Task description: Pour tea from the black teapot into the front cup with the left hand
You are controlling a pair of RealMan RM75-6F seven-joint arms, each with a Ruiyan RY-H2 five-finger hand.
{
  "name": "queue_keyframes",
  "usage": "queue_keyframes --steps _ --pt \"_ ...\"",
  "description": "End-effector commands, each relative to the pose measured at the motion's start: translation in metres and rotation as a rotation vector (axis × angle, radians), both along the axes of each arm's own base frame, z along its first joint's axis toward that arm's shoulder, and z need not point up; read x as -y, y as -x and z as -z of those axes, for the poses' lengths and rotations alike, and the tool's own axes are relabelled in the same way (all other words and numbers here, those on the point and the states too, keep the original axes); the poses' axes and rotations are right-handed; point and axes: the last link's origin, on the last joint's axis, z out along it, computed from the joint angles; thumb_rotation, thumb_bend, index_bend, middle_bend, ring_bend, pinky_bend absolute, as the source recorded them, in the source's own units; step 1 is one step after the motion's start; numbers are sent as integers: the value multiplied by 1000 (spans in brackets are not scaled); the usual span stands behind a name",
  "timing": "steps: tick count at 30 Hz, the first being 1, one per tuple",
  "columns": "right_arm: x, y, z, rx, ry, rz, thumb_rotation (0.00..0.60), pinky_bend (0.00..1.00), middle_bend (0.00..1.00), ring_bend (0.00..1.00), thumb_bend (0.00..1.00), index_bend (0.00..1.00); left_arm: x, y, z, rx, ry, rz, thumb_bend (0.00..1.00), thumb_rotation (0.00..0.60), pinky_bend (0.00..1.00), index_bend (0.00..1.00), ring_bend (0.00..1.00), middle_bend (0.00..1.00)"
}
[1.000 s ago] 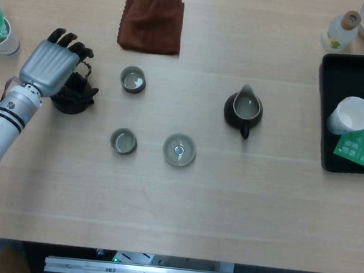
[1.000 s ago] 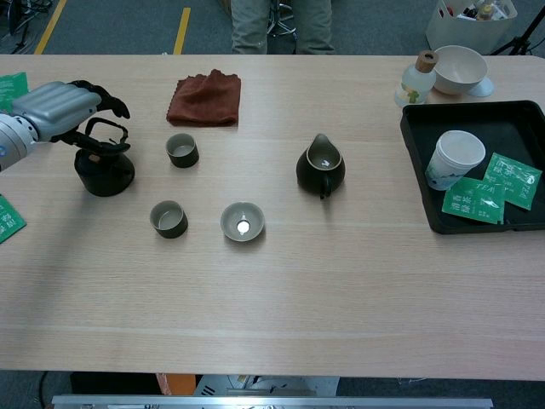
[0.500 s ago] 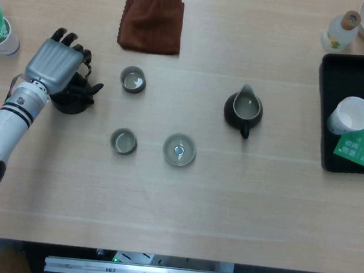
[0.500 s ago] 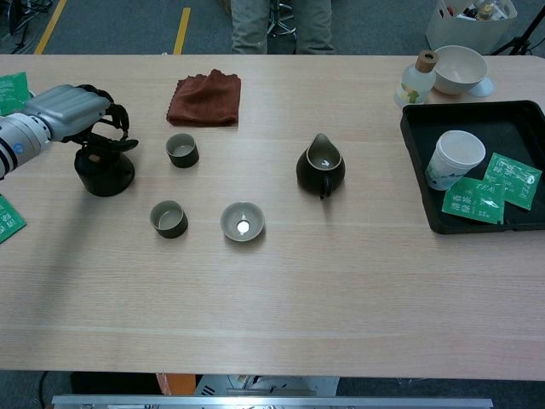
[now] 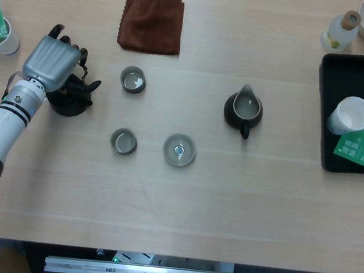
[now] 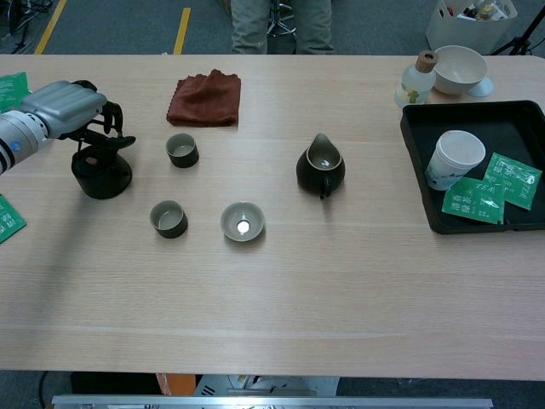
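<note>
One hand of mine, the left hand (image 5: 51, 64), sits over the black teapot (image 6: 101, 173) at the left of the frame, fingers curled on its handle, grasping it. The front cup (image 5: 123, 141) stands lower right of it on the table (image 5: 227, 200).

Table (image 5: 227, 200): pale matt wood grain. Black teapot (image 6: 100, 175): matt. Left hand (image 5: 50, 62): brushed grey metal-look shell. Cloth (image 5: 152, 22): rough brown fabric. Tray (image 6: 509, 118): black, smooth.
</note>
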Motion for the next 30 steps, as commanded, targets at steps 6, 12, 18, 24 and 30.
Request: queue_keyframes --steps 6,12,18,24,30 --pt "0 -1 0 1 0 -3 600 0 174 0 0 211 5 0 -9 -29 9 25 218 174 95 385 268 434" --pt "-1 -2 0 0 -1 -5 600 0 174 0 0 211 10 1 -13 -46 13 41 218 228 94 391 274 442" --pt "-2 -2 0 0 0 -6 600 0 174 0 0 211 12 2 -14 -46 13 46 218 245 95 424 307 468" --pt "-3 -2 -1 -1 4 -3 600 0 174 0 0 211 14 3 -14 -47 11 49 218 248 94 444 364 502" --pt "-3 -2 -1 0 4 -4 600 0 174 0 0 211 14 5 -12 -46 11 43 218 246 95 467 389 531"
